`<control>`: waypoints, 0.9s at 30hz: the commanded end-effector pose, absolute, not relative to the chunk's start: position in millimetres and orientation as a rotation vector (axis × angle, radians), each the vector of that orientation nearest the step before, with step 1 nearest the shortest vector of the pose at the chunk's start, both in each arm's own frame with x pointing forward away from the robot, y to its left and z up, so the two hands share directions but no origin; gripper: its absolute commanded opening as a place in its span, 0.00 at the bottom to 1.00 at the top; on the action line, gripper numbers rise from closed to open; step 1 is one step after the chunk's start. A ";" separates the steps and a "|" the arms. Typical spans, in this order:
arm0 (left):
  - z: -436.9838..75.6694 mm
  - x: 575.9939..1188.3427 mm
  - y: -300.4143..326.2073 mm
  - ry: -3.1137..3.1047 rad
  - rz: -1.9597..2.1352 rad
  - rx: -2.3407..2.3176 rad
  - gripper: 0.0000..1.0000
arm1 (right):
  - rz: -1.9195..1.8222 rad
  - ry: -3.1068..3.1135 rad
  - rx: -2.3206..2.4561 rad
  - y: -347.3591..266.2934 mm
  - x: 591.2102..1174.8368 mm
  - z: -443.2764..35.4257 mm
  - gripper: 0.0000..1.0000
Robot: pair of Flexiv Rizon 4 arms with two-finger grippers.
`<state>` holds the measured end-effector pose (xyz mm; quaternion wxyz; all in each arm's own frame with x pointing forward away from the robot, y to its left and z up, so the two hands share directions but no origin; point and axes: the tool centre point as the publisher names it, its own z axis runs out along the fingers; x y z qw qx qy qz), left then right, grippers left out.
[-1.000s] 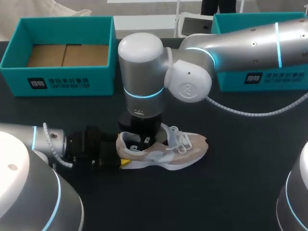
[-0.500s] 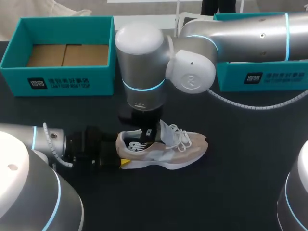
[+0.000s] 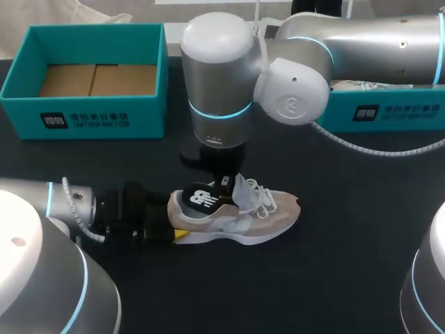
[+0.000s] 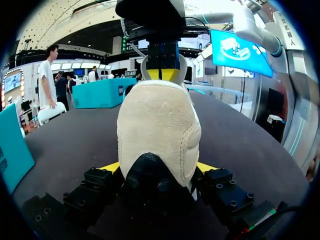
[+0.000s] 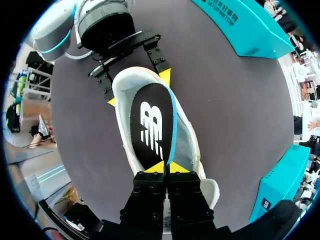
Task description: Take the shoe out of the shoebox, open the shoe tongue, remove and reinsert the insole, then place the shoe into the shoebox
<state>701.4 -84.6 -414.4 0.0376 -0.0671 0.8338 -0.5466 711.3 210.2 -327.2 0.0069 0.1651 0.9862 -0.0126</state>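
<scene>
The right arm has lifted since 1 second ago. The right gripper [image 5: 166,167] has drawn the black foam insole with the white logo [image 5: 150,125] up, so it now tilts above the collar of the beige and white laced sneaker [image 3: 259,220]. Its 2 yellow tips pinch the insole's end nearer the laces. The left gripper [image 4: 157,167] clamps the sneaker's heel from both sides, pinning it on the black table [image 3: 334,278], near the open teal cardboard shoebox [image 3: 83,115]. Removal looks well underway, though I cannot tell whether the toe end is free.
</scene>
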 end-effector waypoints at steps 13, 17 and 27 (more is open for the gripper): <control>-417.3 701.4 -84.5 2.561 -1.673 -0.206 0.00 | 0.330 3.075 0.378 240.6 724.9 -307.2 0.00; -417.3 701.4 -84.5 2.561 -1.673 -0.206 0.00 | 0.371 3.070 0.372 243.9 726.1 -302.0 0.00; -417.3 701.4 -84.5 2.561 -1.673 -0.206 0.00 | 0.302 3.092 0.403 229.6 723.2 -302.2 0.00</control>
